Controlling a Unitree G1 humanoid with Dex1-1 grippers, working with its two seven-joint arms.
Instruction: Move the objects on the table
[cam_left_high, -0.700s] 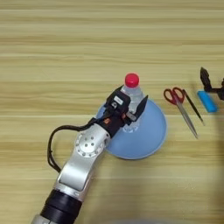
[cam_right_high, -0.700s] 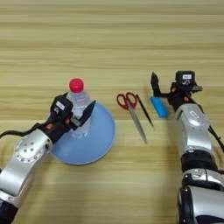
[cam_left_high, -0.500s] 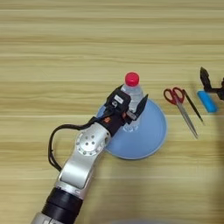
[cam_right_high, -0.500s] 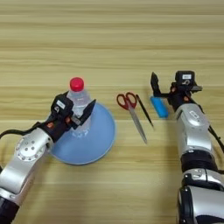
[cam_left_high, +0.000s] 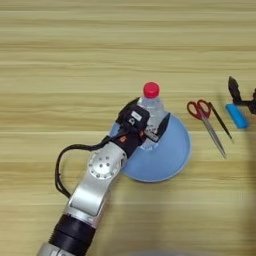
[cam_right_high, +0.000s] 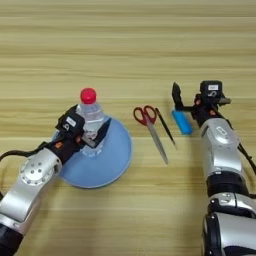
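Note:
A small clear bottle (cam_right_high: 90, 114) with a red cap stands upright near the middle of a round light-blue plate (cam_right_high: 111, 161). My left gripper (cam_right_high: 89, 132) is open around the bottle's lower body, with one black finger (cam_right_high: 105, 129) on each side. Red-handled scissors (cam_right_high: 151, 127) lie on the table (cam_right_high: 125, 45) right of the plate, blades pointing toward me. A bright-blue block (cam_right_high: 182, 121) lies just right of them. My right gripper (cam_right_high: 193, 102) is open right behind the block, its left finger (cam_right_high: 175, 94) above the block's far end.
The plate sits mid-table between my two arms. My left forearm (cam_left_high: 97, 175) runs from the bottom edge up to the plate's left rim. The scissors lie in the gap between plate and block.

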